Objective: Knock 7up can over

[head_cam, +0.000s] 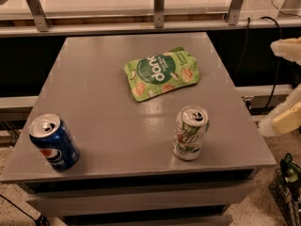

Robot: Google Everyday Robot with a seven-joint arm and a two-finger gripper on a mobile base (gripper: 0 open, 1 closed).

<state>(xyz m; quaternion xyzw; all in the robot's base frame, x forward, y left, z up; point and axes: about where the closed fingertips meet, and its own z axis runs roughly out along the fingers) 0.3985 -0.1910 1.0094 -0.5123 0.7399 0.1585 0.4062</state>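
1. Gripper (268, 86) sits at the far right edge of the camera view, around mid-height. It is only partly in frame, the rest cut off by the edge.
2. Two cream-coloured fingers show, one above the other.
3. Upper finger (288, 50) enters from the right edge, lying roughly level, its blunt tip pointing left.
4. Lower finger (284, 119) slants down and to the left, its tip lower than its base and a little further left than the upper tip.
5. The tips are well apart. The jaws stand spread wide with nothing between them, and neither finger touches anything.
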